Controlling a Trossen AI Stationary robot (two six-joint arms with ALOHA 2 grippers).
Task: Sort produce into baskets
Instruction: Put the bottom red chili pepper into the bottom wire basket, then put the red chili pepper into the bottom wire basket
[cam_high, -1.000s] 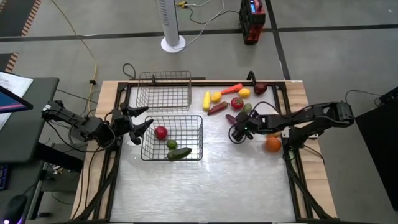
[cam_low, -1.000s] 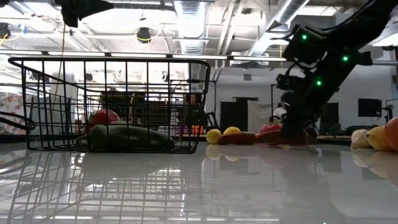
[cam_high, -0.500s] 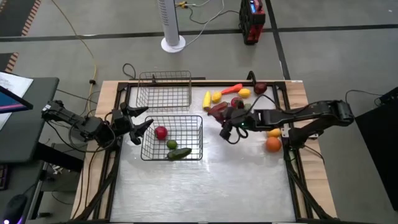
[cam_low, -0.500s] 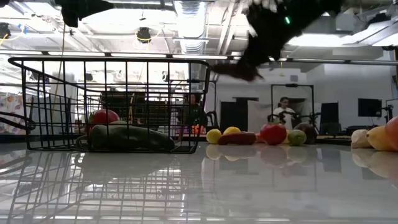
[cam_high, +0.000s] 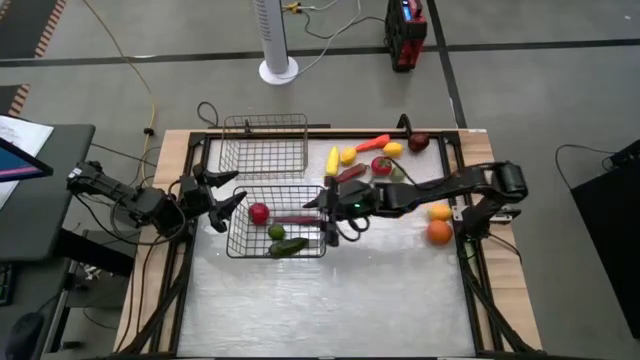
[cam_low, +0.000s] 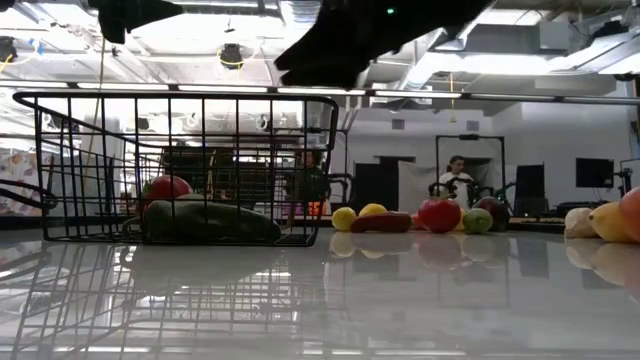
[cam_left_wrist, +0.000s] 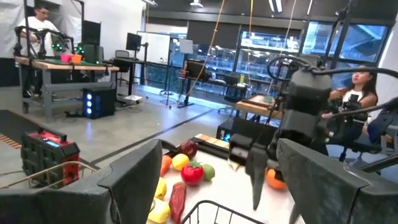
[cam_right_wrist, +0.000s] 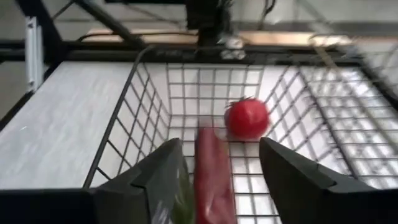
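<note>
1. The right gripper (cam_high: 330, 212) hangs over the dark basket's (cam_high: 322, 238) near rim, its fingers parted; a long red pepper (cam_right_wrist: 211, 171) lies between them, apparently just let go.
2. In the same basket lie a red tomato (cam_high: 259, 212) and a green pepper (cam_high: 289, 246).
3. The left gripper (cam_high: 222, 200) waits, jaws wide, just outside that basket's far side.
4. Light, stiff and smooth by the look of it, the pepper seems best pinched mid-length, across its narrow body.
</note>
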